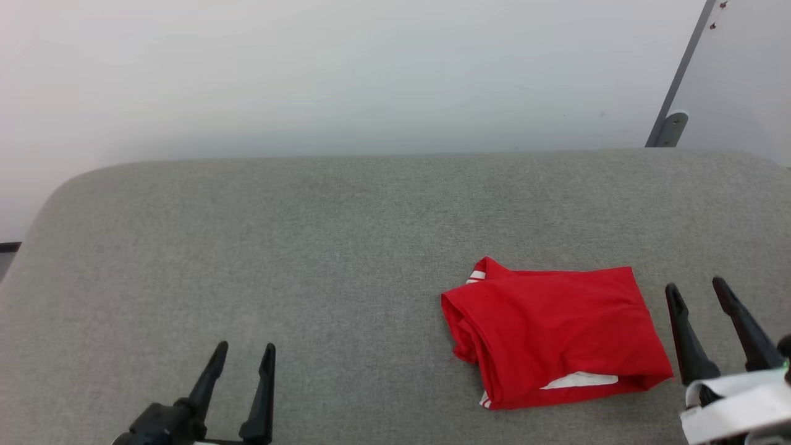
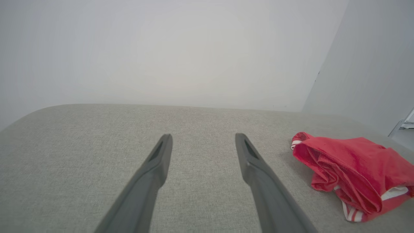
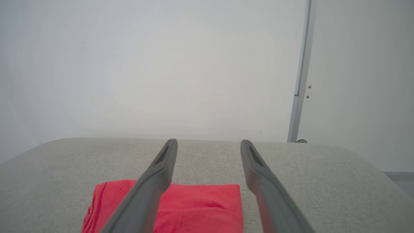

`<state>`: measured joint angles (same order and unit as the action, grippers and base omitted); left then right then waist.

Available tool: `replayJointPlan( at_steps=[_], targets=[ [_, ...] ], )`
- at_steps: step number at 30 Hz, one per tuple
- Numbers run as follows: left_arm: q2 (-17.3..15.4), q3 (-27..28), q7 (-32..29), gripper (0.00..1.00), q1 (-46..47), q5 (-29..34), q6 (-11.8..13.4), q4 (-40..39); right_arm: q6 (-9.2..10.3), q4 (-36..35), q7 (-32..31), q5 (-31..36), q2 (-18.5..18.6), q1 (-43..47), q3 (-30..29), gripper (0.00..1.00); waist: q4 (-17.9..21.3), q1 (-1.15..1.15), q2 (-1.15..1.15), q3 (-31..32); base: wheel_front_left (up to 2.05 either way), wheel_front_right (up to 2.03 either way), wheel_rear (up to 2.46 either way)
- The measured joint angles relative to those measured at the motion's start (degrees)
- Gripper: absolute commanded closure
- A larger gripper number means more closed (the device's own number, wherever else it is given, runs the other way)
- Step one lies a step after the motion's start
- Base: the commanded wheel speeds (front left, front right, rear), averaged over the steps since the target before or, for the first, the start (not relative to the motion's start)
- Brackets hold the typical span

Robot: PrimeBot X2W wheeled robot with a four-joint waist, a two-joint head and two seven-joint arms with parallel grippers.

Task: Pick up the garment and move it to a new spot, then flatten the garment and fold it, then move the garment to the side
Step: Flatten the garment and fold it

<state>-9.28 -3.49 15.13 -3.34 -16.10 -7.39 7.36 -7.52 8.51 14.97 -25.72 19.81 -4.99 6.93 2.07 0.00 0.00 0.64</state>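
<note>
Folded red garment (image 1: 556, 334) lying on the right of a grey upholstered surface (image 1: 278, 247), right gripper (image 1: 696, 286) just beside it, fingers wide and empty, left gripper (image 1: 245, 347) well apart, likewise wide, holding nothing

Grey fabric worktop (image 1: 278, 247) spreads wide, its far corners rounded. Behind the far edge, a plain white wall (image 1: 309, 74). Past the far right corner a slim grey strip (image 1: 686, 68) slants up, with a rounded metal foot (image 1: 673, 127) at its base, small screws (image 1: 712, 26) near its top and a pale panel (image 1: 748, 86) to its right.
</note>
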Motion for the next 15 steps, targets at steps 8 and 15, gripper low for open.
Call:
replayJointPlan(
  at_steps=[8,15],
  targets=[
    [0.8,0.3,0.0,0.0,-3.1,0.6,0.0,-3.3,-0.01,-5.5,0.0,2.7,-1.8,7.8,-3.6,0.0,-1.2,0.0,0.0,0.0,0.0,0.0,0.0],
    [1.8,1.9,0.0,0.0,-6.3,1.1,0.0,-5.4,0.0,-8.3,0.0,3.2,-2.4,10.9,-6.2,0.0,-1.9,0.0,0.0,-0.3,0.0,0.0,0.0]
  ],
)
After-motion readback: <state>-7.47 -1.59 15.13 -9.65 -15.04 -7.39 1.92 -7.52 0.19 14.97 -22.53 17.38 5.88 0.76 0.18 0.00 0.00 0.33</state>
